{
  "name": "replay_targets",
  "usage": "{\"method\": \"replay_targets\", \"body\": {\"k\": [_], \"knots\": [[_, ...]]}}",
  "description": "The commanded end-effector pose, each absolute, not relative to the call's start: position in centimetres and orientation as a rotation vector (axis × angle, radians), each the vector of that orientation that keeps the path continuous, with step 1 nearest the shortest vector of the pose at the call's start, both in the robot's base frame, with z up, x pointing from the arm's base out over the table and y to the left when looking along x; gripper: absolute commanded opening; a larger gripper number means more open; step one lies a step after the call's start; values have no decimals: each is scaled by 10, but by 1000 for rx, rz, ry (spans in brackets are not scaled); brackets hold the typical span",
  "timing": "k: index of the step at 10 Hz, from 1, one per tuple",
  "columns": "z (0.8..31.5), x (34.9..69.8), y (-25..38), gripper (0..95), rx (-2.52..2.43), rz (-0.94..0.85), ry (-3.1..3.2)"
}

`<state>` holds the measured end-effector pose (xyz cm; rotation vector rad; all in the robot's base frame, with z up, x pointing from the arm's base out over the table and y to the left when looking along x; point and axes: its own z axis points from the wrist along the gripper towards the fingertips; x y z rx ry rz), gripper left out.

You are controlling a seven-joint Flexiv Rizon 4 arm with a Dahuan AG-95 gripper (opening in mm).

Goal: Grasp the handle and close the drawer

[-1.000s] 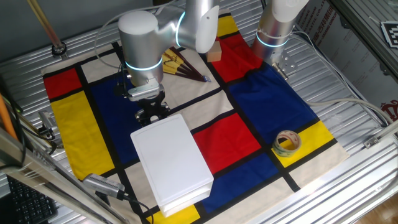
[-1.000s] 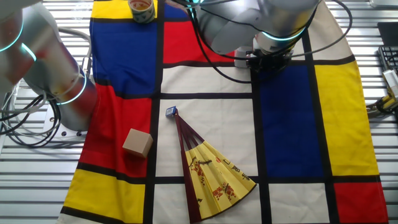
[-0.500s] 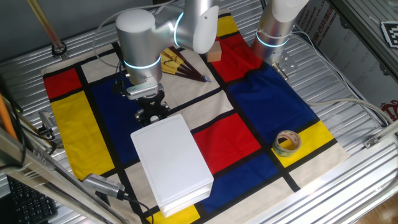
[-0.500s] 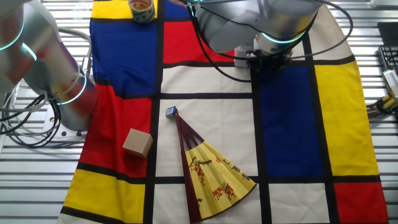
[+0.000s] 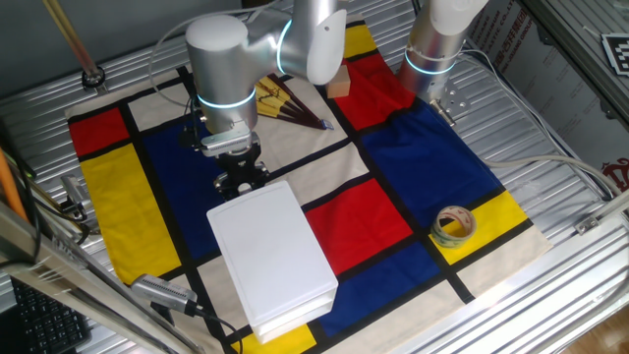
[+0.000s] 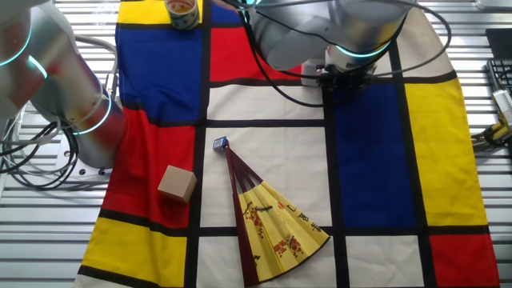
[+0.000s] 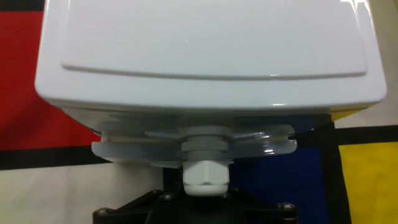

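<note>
Hand view, near to far: gripper (image 7: 202,202) at bottom edge, jaw state can't tell. Handle (image 7: 202,177) juts toward the camera, just beyond it. Drawer (image 7: 193,140) rim barely protrudes under white box (image 5: 270,256), whose long axis runs away from the gripper; contents hidden.

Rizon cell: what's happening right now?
The arm has its gripper down at the short end of the white box, right at the drawer's little white knob. In the hand view the knob sits just ahead of the black fingers, and the drawer looks nearly shut, only its rim showing under the lid. Whether the fingers are clamped on the knob can't be told.
</note>
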<state>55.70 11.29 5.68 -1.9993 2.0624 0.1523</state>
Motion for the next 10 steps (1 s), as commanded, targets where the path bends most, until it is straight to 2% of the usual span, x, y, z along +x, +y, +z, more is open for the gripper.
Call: {"method": "replay_targets", "body": {"k": [1,10], "knots": [[57,556,114,0,-1989,159,2057],[57,556,115,0,-1977,158,2066]]}}
